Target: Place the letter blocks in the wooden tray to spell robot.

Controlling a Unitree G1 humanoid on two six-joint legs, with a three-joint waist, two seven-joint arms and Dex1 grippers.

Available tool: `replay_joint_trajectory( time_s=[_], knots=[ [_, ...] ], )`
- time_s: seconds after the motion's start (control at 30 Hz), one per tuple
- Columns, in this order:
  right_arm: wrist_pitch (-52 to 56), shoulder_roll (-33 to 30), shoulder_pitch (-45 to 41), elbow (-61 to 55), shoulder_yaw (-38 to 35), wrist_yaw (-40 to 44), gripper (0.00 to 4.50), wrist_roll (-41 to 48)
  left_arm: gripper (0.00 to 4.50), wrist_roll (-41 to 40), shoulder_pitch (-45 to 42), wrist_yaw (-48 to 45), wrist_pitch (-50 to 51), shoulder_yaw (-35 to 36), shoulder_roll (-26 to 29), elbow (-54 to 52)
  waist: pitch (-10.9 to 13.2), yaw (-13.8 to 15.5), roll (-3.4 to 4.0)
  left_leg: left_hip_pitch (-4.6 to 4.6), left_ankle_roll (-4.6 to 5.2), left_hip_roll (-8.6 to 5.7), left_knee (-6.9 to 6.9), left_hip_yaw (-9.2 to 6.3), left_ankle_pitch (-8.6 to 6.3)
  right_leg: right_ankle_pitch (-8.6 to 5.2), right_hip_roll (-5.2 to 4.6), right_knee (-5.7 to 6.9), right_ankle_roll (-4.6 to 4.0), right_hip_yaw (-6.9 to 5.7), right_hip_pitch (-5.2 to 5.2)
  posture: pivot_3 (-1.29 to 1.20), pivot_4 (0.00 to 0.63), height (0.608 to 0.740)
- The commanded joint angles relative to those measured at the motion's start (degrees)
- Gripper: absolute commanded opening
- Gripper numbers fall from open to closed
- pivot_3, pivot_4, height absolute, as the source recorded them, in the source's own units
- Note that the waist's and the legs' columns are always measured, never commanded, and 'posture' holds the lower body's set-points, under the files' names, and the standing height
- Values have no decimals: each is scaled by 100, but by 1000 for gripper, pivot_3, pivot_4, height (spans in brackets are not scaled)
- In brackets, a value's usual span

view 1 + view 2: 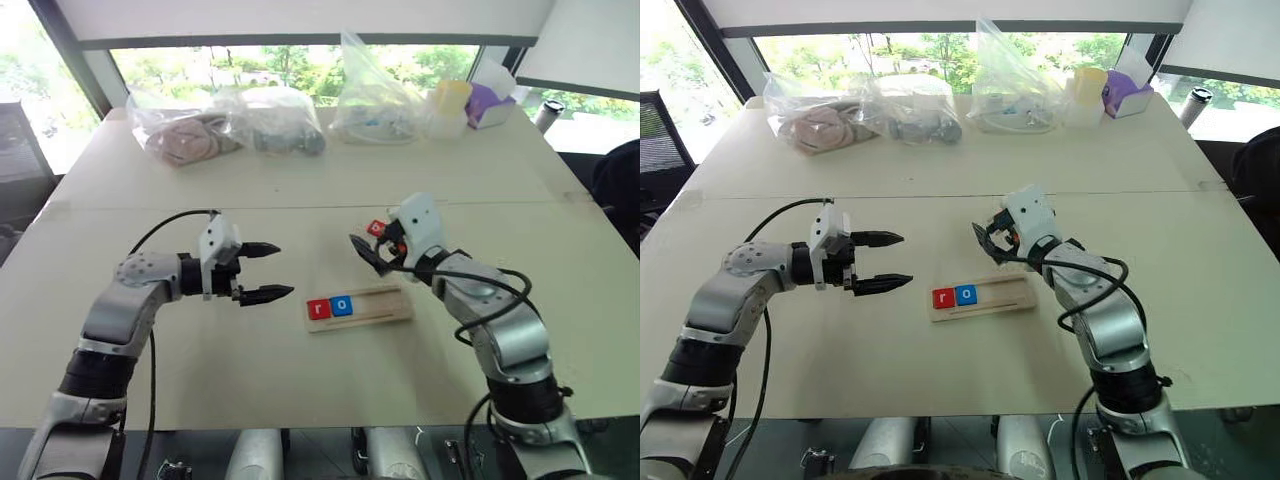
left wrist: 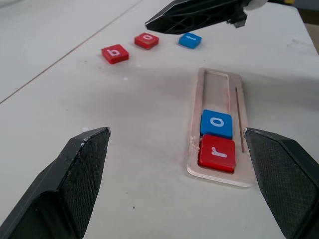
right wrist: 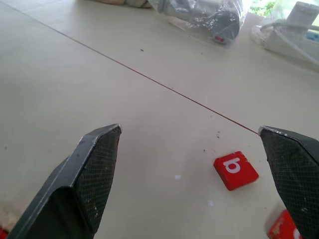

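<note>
Both end effectors stand spread and empty above the table (image 1: pixel 200 400): left end effector (image 1: pixel 262 272) beside the wooden tray (image 1: pixel 385 307), right end effector (image 1: pixel 368 247) just behind it. Tray holds a red r (image 2: pixel 217 153) and blue o (image 2: pixel 216 123) at its left end; the remainder is bare. Red b (image 2: pixel 114 53), red o (image 2: pixel 146 40) and a blue block (image 2: pixel 190 40) lie behind the tray on open table; bags (image 1: pixel 225 125) line the far edge

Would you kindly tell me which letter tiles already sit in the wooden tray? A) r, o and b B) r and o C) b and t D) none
B: the wooden tray holds a red r tile and a blue o tile; the b tile lies on the table.
</note>
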Motion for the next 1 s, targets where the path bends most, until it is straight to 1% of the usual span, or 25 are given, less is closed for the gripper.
replay_joint_trajectory(
  time_s=[0.03, 0.13, 0.27, 0.47, 0.53, 0.63, 0.77, 1.0],
  knots=[
    [451, 405, -492, 488, -241, -546, 4500, -111, 4446, -324, 181, 424, 236, 284, -84, -701, 0, -16, 0, 0, 0, 0, 1, 1, 0, 0, 0, -1, 0, 2, 0, 0, 150, 740],
    [592, 718, -842, 1026, -317, -908, 4500, -220, 4446, -432, 370, 685, 378, 345, -110, -1073, 0, -29, 0, 1, 0, 0, 1, 3, 0, 1, 0, 1, 0, 6, 0, 0, 150, 740],
    [544, 1294, -1344, 2131, -622, -1660, 4500, -395, 4446, -562, 634, 1082, 538, 464, -155, -1487, 0, -47, 1, 4, 0, 1, -6, 2, 0, 1, 4, 7, 1, 5, -4, 0, 150, 740],
    [353, 1779, -2047, 3377, -1234, -2452, 4500, -441, 4446, -549, 839, 1451, 573, 331, -252, -1743, 1, -42, 2, 1, 0, 1, -5, 0, 0, 1, 6, 7, 1, 7, -6, 0, 150, 740],
    [268, 1840, -2216, 3674, -1248, -2573, 4500, -489, 4446, -549, 877, 1507, 563, 336, -259, -1760, 1, -44, 3, 1, 1, 0, -5, 1, 0, 1, 6, 7, 1, 8, -6, 0, 150, 740],
    [163, 1895, -2385, 4073, -1262, -2768, 4500, -557, 4446, -515, 883, 1602, 541, 327, -271, -1750, 2, -60, 3, 2, 1, 0, -7, 0, 1, 1, 6, 7, 0, 7, -6, 0, 150, 740],
    [175, 2139, -2600, 4572, -1572, -3074, 4500, -418, 4446, -505, 897, 1690, 524, 365, -251, -1745, 2, -77, 3, 2, 1, 1, -9, 0, 1, 1, 8, 7, 0, 7, -7, 0, 150, 740],
    [283, 2424, -2637, 4747, -1752, -3429, 4500, -377, 4446, -486, 943, 1832, 502, 412, -226, -1787, 2, -84, 3, 2, 1, 1, -10, -1, 1, 1, 8, 7, 0, 8, -8, 0, 150, 740]
  ],
)
